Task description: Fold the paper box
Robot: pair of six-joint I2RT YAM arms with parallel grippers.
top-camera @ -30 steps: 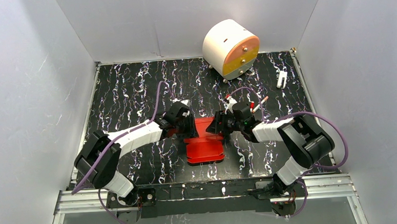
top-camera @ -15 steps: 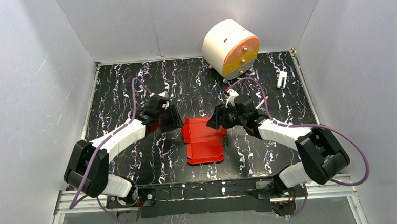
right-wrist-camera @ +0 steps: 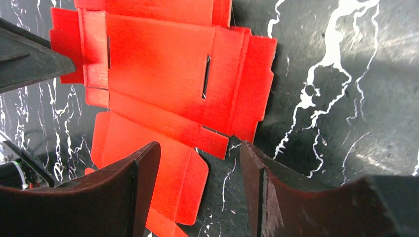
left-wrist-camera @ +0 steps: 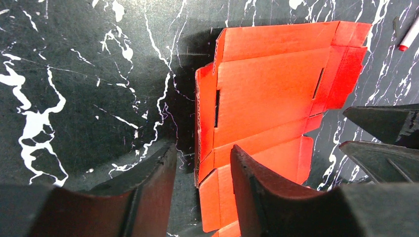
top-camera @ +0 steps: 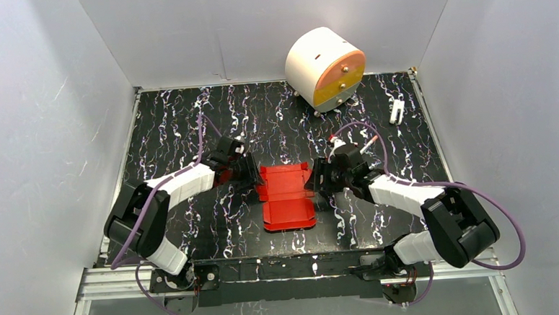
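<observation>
The box (top-camera: 287, 194) lies flat and unfolded on the surface (top-camera: 174, 127), between both grippers. The left gripper (top-camera: 251, 175) stands at the box's left edge, jaws apart astride the side flap. The right gripper (top-camera: 318, 178) stands at the box's right edge, jaws wide, holding nothing.

paper box (left-wrist-camera: 267, 84): thin bright red card, smooth with a soft sheen; crisp creases, and the cut edge looks finely fluted to me.
table (top-camera: 174, 127): black marble-pattern top with white veins; I read it as smooth, low gloss.
left gripper (left-wrist-camera: 202, 150): fingers look like matt black plastic, faintly grainy.
right gripper (right-wrist-camera: 200, 145): same matt black finish.
arm shells (top-camera: 184, 188): white plastic, slightly glossy.
cables (top-camera: 480, 190): smooth purple sheathing.
drum (top-camera: 315, 62): smooth white shell, orange face.
rail (top-camera: 290, 271): bare silvery metal.
walls (top-camera: 44, 141): matt pale grey, lightly scuffed.
</observation>
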